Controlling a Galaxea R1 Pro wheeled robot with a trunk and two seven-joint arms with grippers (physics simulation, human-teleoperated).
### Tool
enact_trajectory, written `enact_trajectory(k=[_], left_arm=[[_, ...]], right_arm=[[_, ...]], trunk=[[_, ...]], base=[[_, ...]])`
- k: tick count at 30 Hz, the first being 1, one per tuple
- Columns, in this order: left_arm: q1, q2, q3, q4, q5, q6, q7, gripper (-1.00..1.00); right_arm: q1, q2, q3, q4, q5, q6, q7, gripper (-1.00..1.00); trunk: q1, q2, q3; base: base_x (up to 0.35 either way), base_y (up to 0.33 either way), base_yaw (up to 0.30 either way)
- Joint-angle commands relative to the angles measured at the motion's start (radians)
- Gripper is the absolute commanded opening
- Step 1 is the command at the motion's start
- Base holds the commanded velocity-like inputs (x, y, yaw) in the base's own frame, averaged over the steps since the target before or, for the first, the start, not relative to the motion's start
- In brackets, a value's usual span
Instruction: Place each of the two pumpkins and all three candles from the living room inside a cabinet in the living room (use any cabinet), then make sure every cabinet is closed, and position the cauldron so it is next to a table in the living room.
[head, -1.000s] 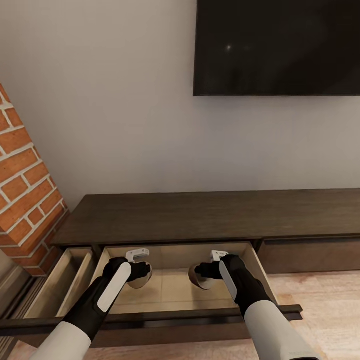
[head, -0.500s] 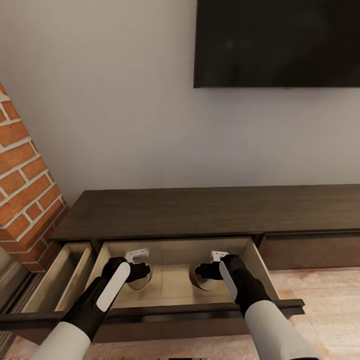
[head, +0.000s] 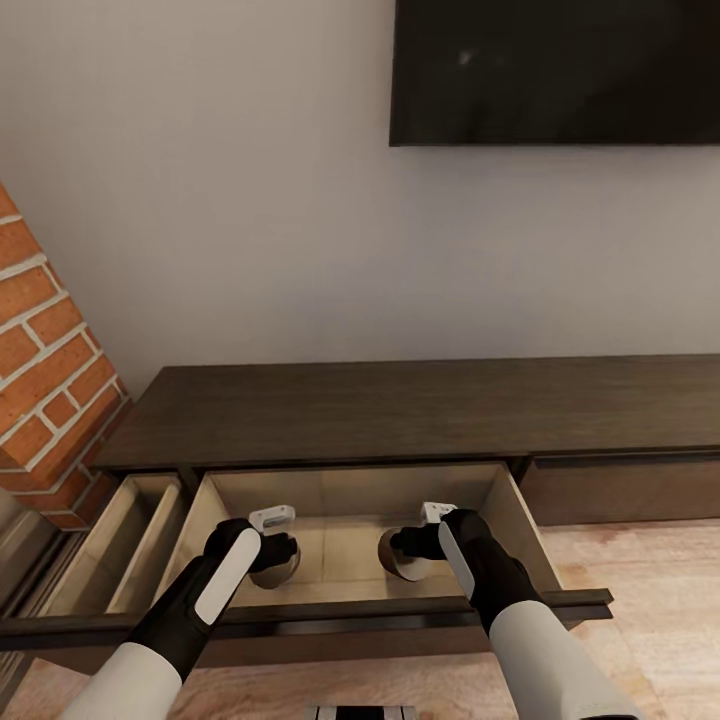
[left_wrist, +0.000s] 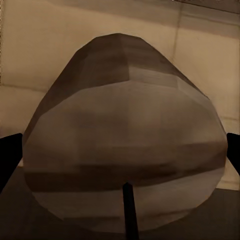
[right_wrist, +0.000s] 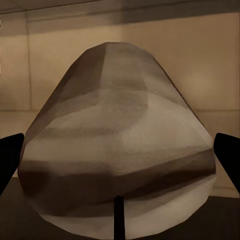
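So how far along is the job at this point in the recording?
Done: the cabinet has two drawers pulled open. In hand: the left gripper and right gripper each hold a candle, left candle and right candle, over the middle drawer, not yet released. Left: release both, stow the third candle and the pumpkins, close every drawer, and move the cauldron beside the table.

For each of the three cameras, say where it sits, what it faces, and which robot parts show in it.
Head view: on the robot's head, looking down at the cabinet, its open drawer and both arms.
Left wrist view: near the left gripper, facing a candle between two dark fingertips.
Right wrist view: near the right gripper, facing another candle between its fingertips.
Shared: both candles show in the head view over the pale drawer floor.
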Motion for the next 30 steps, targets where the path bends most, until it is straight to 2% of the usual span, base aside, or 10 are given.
enact_trajectory(k=[1,4,8,17,30], left_arm=[[-0.001,0.001,-0.003,-0.002,0.011,0.0,0.01,-1.0],[-0.001,0.001,-0.003,-0.003,0.012,0.0,0.01,-1.0],[-0.001,0.001,-0.004,-0.003,0.012,0.0,0.01,-1.0],[-0.001,0.001,-0.003,-0.006,0.012,0.0,0.01,-1.0],[-0.001,0.001,-0.004,-0.004,0.014,0.0,0.01,-1.0]], right_arm=[[0.0,0.0,-0.001,-0.001,-0.007,0.004,-0.002,-1.0],[0.0,0.0,-0.001,-0.001,-0.007,0.004,-0.002,-1.0],[0.0,0.0,-0.001,-0.001,-0.007,0.004,-0.002,-1.0],[0.0,0.002,-0.001,-0.001,-0.005,0.004,-0.002,-1.0],[0.0,0.002,-0.001,-0.001,-0.005,0.003,-0.001,-1.0]], trunk=[[0.0,0.0,-0.001],[0.0,0.0,-0.001],[0.002,-0.001,-0.016],[0.002,-0.001,-0.016],[0.002,-0.001,-0.016]], base=[[0.0,0.0,0.0],[0.0,0.0,0.0],[0.0,0.0,0.0],[0.002,0.006,0.0],[0.045,0.095,0.0]])
